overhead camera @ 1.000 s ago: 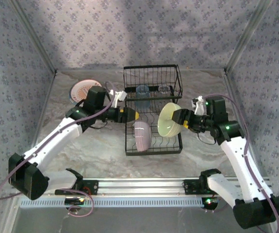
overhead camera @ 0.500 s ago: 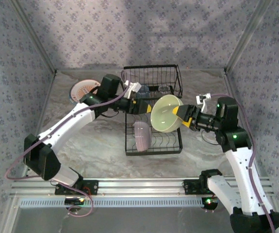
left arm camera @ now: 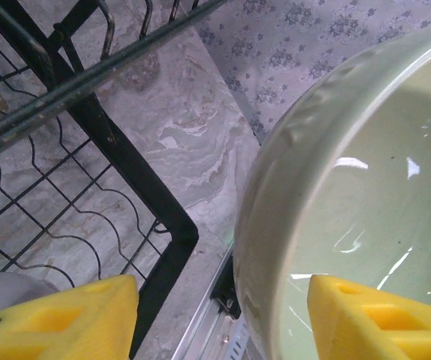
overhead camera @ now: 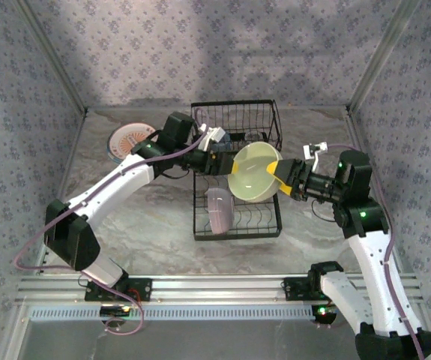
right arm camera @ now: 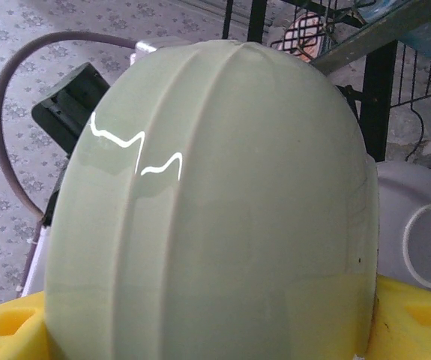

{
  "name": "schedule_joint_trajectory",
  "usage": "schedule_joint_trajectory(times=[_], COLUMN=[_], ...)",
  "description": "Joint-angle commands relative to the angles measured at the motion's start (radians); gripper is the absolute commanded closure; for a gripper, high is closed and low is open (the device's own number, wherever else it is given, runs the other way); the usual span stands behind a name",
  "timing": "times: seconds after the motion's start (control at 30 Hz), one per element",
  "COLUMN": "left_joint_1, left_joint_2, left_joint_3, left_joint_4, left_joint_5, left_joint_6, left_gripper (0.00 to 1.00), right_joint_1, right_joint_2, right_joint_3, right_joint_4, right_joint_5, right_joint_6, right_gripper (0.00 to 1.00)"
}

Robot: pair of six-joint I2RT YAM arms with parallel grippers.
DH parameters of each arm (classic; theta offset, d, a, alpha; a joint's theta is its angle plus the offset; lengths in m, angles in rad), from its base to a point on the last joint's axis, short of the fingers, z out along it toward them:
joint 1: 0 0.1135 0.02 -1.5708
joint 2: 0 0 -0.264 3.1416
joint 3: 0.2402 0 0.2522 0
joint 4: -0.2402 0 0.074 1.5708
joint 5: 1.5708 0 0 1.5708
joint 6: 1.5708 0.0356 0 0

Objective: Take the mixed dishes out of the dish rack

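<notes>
Reaching across within the last second, the left gripper (overhead camera: 228, 163) now straddles the rim of the pale yellow-green bowl (overhead camera: 254, 171), jaws not yet closed; the right gripper (overhead camera: 279, 176) clamps it above the dish rack (overhead camera: 237, 236). A handover seems near.
</notes>
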Motion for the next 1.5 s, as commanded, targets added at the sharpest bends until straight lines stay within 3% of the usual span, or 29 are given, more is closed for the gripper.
schedule_joint_trajectory(times=[0.0, 0.27, 0.6, 0.73, 0.87, 1.03, 1.07, 1.33, 1.47], left_joint_1=[-0.007, -0.012, -0.012, -0.012, -0.012, -0.012, -0.011, 0.000, 0.014], left_joint_2=[0.005, -0.001, -0.025, -0.049, -0.073, -0.097, -0.100, -0.121, -0.146], left_joint_3=[0.023, 0.005, -0.039, -0.061, -0.084, -0.111, -0.113, -0.106, -0.105], left_joint_4=[0.034, 0.088, 0.188, 0.227, 0.259, 0.295, 0.298, 0.293, 0.278], left_joint_5=[0.052, 0.078, 0.077, 0.055, 0.022, 0.002, 0.000, -0.012, -0.023], left_joint_6=[-0.019, -0.068, -0.195, -0.243, -0.291, -0.334, -0.340, -0.356, -0.354], left_gripper=[0.42, 0.60, 0.99, 1.00, 1.00, 1.00, 1.00, 1.00, 1.00], right_joint_1=[-0.007, 0.002, 0.023, 0.028, 0.029, 0.033, 0.034, 0.042, 0.080], right_joint_2=[-0.031, -0.035, -0.034, -0.032, -0.034, -0.029, -0.030, -0.034, -0.033], right_joint_3=[0.001, -0.011, -0.024, -0.024, -0.026, -0.017, -0.010, 0.053, 0.143], right_joint_4=[0.161, 0.217, 0.221, 0.218, 0.207, 0.155, 0.137, -0.047, -0.296], right_joint_5=[-0.061, -0.051, -0.037, -0.033, -0.028, -0.014, -0.007, 0.084, 0.304], right_joint_6=[0.035, 0.079, 0.075, 0.071, 0.067, 0.029, 0.016, -0.110, -0.277], right_gripper=[0.54, 0.54, 0.53, 0.50, 0.39, 0.03, 0.00, 0.00, 0.00])
